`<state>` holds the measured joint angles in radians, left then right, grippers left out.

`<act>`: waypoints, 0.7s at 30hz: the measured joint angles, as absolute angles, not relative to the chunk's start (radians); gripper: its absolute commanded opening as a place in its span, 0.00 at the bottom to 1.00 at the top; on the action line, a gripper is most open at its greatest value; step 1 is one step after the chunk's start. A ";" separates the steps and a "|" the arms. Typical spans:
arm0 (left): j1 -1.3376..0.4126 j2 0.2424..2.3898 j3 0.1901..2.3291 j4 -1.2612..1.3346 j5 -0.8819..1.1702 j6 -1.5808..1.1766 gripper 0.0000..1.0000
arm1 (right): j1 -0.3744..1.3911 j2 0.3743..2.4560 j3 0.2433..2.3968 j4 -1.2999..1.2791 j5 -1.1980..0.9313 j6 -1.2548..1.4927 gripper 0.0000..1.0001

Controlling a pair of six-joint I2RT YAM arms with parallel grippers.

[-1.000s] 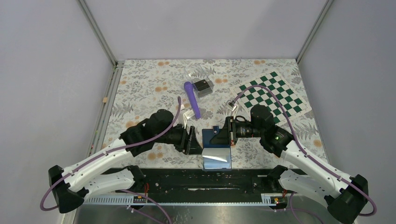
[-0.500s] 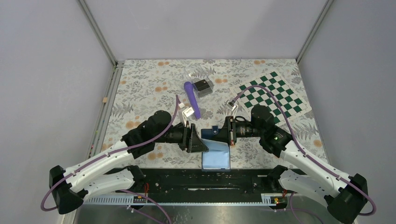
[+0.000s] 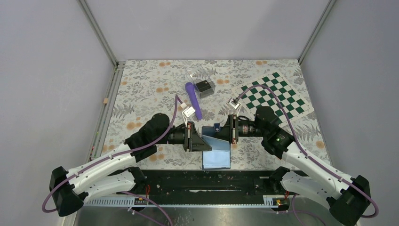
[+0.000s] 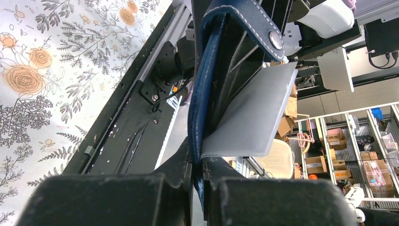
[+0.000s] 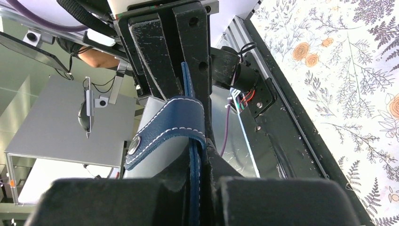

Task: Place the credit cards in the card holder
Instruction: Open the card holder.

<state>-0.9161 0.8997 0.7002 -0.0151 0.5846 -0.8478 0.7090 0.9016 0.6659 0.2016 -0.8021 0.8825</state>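
The left hand (image 4: 197, 175) is clamped on one edge of the wallet (image 4: 205, 94). The right hand (image 5: 194, 172) is clamped on the opposite edge, so the wallet is held between the two hands over the near part of the worktop (image 3: 141, 89). The snap tab (image 5: 162, 129) curls over the far edge, and the light inner flap (image 3: 217, 154) slopes down toward the arm bases. The cards (image 3: 203, 86) lie well apart from the hands, inside a clear box (image 3: 197, 75) just beside a purple stick (image 3: 194, 101).

Plain grey walls (image 3: 207, 28), floral tablecloth (image 3: 146, 89).
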 measured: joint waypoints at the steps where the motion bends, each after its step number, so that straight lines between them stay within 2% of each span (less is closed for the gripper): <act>1: -0.916 0.897 0.694 -0.003 0.588 -0.851 0.00 | 0.709 0.902 0.666 0.205 -0.802 0.888 0.27; 6: -0.919 0.898 0.682 0.017 0.586 -0.874 0.00 | 0.707 0.895 0.670 0.180 -0.758 0.860 0.75; 9: -0.919 0.897 0.682 -0.002 0.564 -0.877 0.00 | 0.704 0.847 0.692 0.031 -0.657 0.766 0.95; 10: -0.919 0.896 0.683 -0.023 0.548 -0.876 0.00 | 0.704 0.828 0.700 -0.010 -0.625 0.743 0.99; 15: -0.903 0.892 0.688 -0.151 0.478 -0.886 0.00 | 0.704 0.681 0.778 -0.248 -0.431 0.569 0.99; 21: -0.890 0.910 0.708 -0.245 0.464 -0.913 0.00 | 0.704 0.677 0.884 -0.421 -0.408 0.383 0.99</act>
